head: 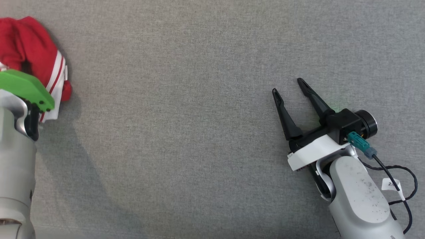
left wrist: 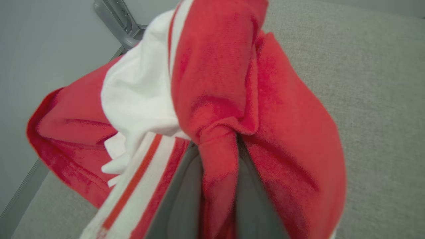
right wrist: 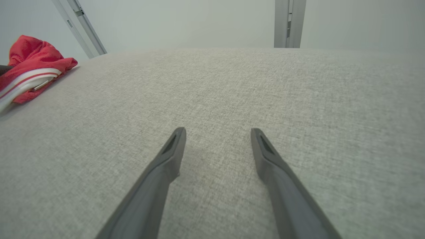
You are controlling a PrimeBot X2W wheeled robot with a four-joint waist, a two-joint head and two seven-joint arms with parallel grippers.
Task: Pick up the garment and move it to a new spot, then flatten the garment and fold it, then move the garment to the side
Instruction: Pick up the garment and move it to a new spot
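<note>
- Two grippers show: the left gripper (left wrist: 217, 149) has its jaws nearly together, pinching a red fold of the garment (head: 31, 49).
- The garment, red with white stripes, is bunched at ten o'clock of the grey cloth surface (head: 199, 132) in the head view.
- At four o'clock the right gripper (head: 288, 85) is spread wide and holds nothing.

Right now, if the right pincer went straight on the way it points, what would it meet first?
Probably only the grey table: the right pincer, open, points across bare fabric toward the far edge. The red garment lies well left of that line. The pincer's height above the fabric is unclear.
</note>
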